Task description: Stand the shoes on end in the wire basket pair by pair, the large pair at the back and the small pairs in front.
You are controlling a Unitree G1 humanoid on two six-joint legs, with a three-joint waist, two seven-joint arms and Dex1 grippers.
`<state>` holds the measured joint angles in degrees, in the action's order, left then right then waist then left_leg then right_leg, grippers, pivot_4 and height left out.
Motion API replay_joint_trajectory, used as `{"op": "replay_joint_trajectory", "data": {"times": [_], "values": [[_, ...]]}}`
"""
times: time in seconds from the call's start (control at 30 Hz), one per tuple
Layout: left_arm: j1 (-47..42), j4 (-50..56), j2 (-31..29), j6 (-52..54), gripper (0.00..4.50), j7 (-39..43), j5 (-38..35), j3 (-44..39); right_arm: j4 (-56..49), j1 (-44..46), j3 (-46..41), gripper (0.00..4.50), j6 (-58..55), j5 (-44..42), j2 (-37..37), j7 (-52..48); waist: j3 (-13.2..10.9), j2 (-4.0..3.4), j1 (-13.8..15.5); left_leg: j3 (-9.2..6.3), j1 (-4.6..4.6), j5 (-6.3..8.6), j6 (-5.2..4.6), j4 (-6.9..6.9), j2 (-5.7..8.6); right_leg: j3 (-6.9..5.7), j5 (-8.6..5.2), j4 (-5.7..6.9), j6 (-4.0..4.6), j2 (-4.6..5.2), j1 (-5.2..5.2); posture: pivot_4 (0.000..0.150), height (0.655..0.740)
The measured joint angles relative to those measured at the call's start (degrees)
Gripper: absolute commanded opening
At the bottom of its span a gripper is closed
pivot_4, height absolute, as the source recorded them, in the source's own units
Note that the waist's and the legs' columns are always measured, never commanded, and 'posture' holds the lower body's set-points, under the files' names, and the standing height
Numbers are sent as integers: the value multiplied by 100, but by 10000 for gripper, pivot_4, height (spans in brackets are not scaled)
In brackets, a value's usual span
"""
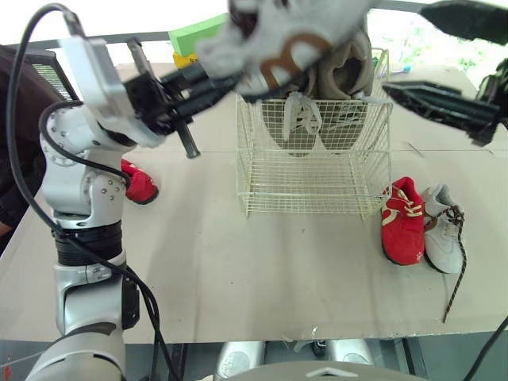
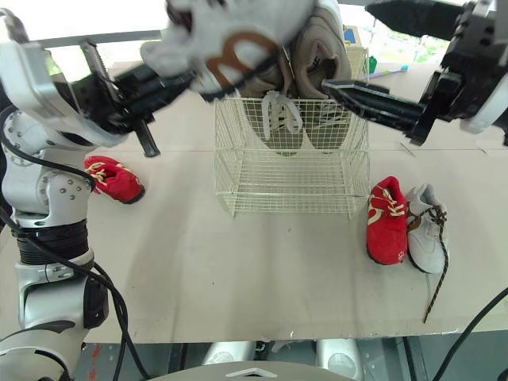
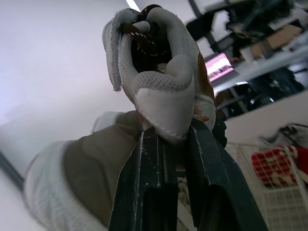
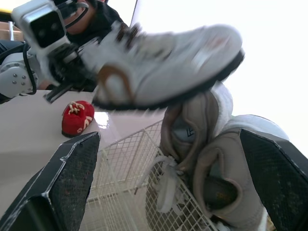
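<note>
My left gripper point(image 1: 236, 77) is shut on the heel of a small white shoe with brown trim point(image 1: 286, 32), held in the air above the wire basket point(image 1: 313, 178); the wrist view shows the shoe point(image 3: 159, 72) clamped between my fingers point(image 3: 144, 163). A large beige pair point(image 1: 321, 111) stands on end at the back of the basket. My right gripper point(image 2: 349, 46) hangs wide open just right of the basket top, holding nothing. On the table lie a red shoe point(image 1: 140, 182) to the left, and another red shoe point(image 1: 403, 222) beside a second white shoe point(image 1: 443, 232) to the right.
The front half of the basket holds nothing. A green block point(image 1: 198, 33) sits at the table's back edge. A person in dark clothing point(image 1: 12, 127) is at the far left. A loose brown lace point(image 1: 456, 278) trails from the white shoe toward the table's front edge.
</note>
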<state>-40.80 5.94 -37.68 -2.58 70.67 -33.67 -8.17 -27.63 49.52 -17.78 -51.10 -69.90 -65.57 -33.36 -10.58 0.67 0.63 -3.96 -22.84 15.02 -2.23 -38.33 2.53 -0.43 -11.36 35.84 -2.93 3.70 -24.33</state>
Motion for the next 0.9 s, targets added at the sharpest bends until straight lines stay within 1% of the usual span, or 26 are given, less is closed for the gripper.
{"op": "replay_joint_trajectory", "data": {"times": [0.03,0.1,0.17,0.23,0.27,0.3,0.37,0.43,0.47,0.5,0.53,0.57,0.6,0.63,0.67,0.7,0.73,0.77,0.8,0.83,0.87,0.9], "values": [[2,-161,1,-308,1322,387,185,236,57,180,119,45000,-171,-54,-218,-46,0,0,4,16,-2,2,-3,1,-3,10,0,2,0,-1,-10,1500,7400],[11,-294,13,-501,1322,625,301,411,67,247,173,45000,-311,-93,-311,-97,-1,2,2,24,-6,4,-6,-1,-14,15,0,2,0,-7,-14,1500,7400],[-35,-614,96,-887,1322,971,462,612,172,377,449,45000,-808,-349,-529,-155,-3,0,2,41,-9,6,-10,-2,-20,29,1,3,-1,-5,-23,1500,7400],[-219,-989,173,-1226,1322,1328,553,722,289,554,861,45000,-1174,-362,-663,-451,-3,-1,5,48,-11,8,-13,-4,-21,32,1,3,-1,-11,-28,1500,7400],[-282,-1099,191,-1338,1322,1436,553,746,304,612,997,45000,-1249,-327,-669,-556,-4,-1,1,49,-12,9,-14,-6,-24,33,1,4,-1,-13,-30,1500,7400],[-470,-1322,238,-1592,1322,1691,556,820,353,798,1332,45000,-1387,-218,-633,-809,-4,-2,-2,55,-12,9,-15,-6,-23,36,1,6,-1,-13,-33,1500,7400],[-652,-1437,329,-1868,1322,1920,556,890,365,927,1675,45000,-1489,-75,-567,-1072,-4,-2,0,54,-12,10,-16,-7,-24,36,2,5,-2,-14,-33,1500,7400],[-784,-1633,363,-2226,1090,2107,555,1034,389,1011,2142,39591,-1543,344,-499,-1402,-4,-2,-2,55,-13,10,-17,-7,-24,38,2,5,-3,-15,-35,1500,7400],[-815,-1712,380,-2374,1090,2151,558,1119,397,991,2363,37562,-1530,582,-453,-1545,-4,-2,0,56,-14,10,-17,-7,-24,38,2,5,-3,-15,-36,1500,7400],[-832,-1818,388,-2519,1090,2155,583,1225,407,935,2597,33251,-1507,817,-366,-1725,-4,-2,0,57,-19,10,-17,-8,-24,40,3,6,-4,-15,-43,1500,7400],[-833,-1859,389,-2588,1090,2156,610,1294,415,896,2704,27893,-1506,923,-345,-1820,-4,-3,2,57,-27,10,-16,-8,-24,40,4,7,-5,-15,-51,1500,7400],[-833,-1905,405,-2705,1090,2156,636,1344,434,871,2810,21058,-1507,1098,-339,-1997,-4,-3,5,54,-50,7,-12,-13,-23,38,8,12,-11,-16,-73,1500,7400],[-836,-1906,410,-2739,1090,2156,640,1346,449,871,2813,17422,-1506,1133,-340,-2030,-4,-3,5,52,-58,4,-6,-16,-24,37,8,13,-12,-16,-82,1500,7400],[-847,-1906,429,-2799,1090,2156,642,1345,457,871,2811,12840,-1498,1209,-340,-2147,-3,-3,8,52,-99,-5,9,-30,-23,36,17,24,-26,-16,-119,1500,7400],[-847,-1906,443,-2801,8679,2153,642,1345,454,861,2808,9550,-1494,1236,-340,-2199,-3,-3,9,54,-106,-6,10,-33,-23,38,19,28,-29,-16,-128,1500,7400],[-847,-1904,458,-2785,11147,2152,642,1345,452,827,2799,7077,-1490,1252,-340,-2252,-3,-3,11,54,-107,-5,10,-33,-23,38,20,29,-30,-15,-128,1500,7400],[-847,-1880,457,-2686,14694,2147,612,1332,458,754,2724,5048,-1510,1302,-341,-2256,-3,-3,12,56,-107,-5,9,-34,-22,38,20,29,-30,-14,-128,1500,7400],[-843,-1866,444,-2564,17946,2112,569,1306,463,690,2650,4144,-1556,1308,-340,-2247,-3,-3,14,56,-107,-4,7,-34,-21,39,20,29,-30,-14,-127,1500,7400],[-812,-1771,405,-2127,23749,1883,416,1243,496,565,2505,3821,-1647,1278,-313,-2219,-3,-3,15,55,-107,-3,6,-34,-21,39,20,29,-31,-14,-127,1500,7400],[-781,-1698,368,-1812,27769,1728,313,1174,524,507,2402,3806,-1688,1244,-262,-2188,-3,-3,10,57,-106,-2,4,-36,-21,41,21,31,-31,-14,-126,1500,7400],[-682,-1487,253,-970,33270,1345,52,1103,536,381,2166,3781,-1790,1108,-136,-2057,-3,-3,-6,57,-103,6,-10,-36,-22,46,21,36,-32,-15,-127,1500,7400],[-568,-1284,95,-113,37253,961,-294,1056,569,250,1929,3711,-1895,948,-13,-1914,-3,-3,-18,55,-101,11,-18,-38,-23,45,21,41,-32,-15,-125,1500,7400]]}}
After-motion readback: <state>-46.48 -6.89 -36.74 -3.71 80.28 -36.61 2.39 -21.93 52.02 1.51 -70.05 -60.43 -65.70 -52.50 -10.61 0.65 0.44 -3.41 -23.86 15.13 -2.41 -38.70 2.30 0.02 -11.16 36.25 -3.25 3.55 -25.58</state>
